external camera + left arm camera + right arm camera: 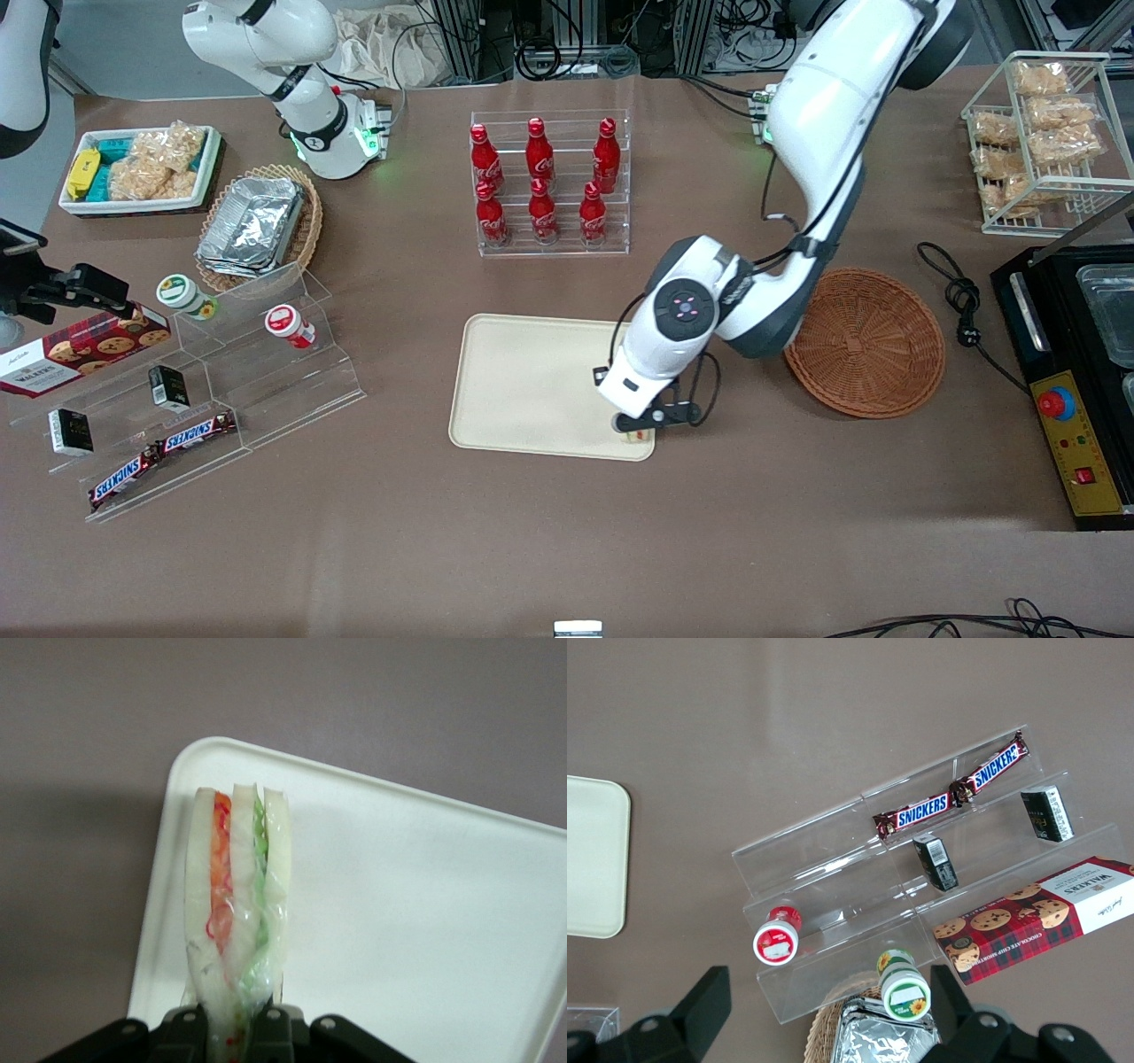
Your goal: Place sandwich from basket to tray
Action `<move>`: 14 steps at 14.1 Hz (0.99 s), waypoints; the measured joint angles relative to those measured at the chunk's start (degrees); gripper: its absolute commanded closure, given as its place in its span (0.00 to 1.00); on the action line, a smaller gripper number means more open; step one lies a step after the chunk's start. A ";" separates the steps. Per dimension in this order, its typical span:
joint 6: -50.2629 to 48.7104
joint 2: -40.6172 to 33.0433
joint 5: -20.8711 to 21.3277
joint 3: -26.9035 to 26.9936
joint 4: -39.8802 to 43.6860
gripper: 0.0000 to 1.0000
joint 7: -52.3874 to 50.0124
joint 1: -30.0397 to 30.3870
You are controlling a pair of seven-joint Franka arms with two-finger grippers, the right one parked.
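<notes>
My left gripper (636,431) is shut on the sandwich (237,904), a clear-wrapped wedge of pale bread with orange-red and green filling. It holds the sandwich over the corner of the cream tray (523,381) nearest the front camera, on the basket's side. In the front view only a sliver of the sandwich (636,435) shows under the gripper. The wrist view shows the tray (425,904) close beneath the sandwich. The reddish-brown wicker basket (864,343) lies beside the tray toward the working arm's end of the table, and nothing shows in it.
A clear rack of red cola bottles (549,182) stands farther from the front camera than the tray. A clear stepped shelf with Snickers bars (164,452) and small jars lies toward the parked arm's end. A black appliance (1076,372) and its cable (961,301) lie at the working arm's end.
</notes>
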 measured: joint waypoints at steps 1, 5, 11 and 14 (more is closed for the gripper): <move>0.12 1.01 0.00 0.00 0.11 1.00 0.00 -0.44; -1.04 2.20 0.32 0.03 -0.17 0.95 1.32 -0.56; -1.27 2.21 0.73 0.07 -0.22 0.00 1.89 -0.44; -4.84 0.43 0.87 0.54 0.56 0.00 1.89 0.06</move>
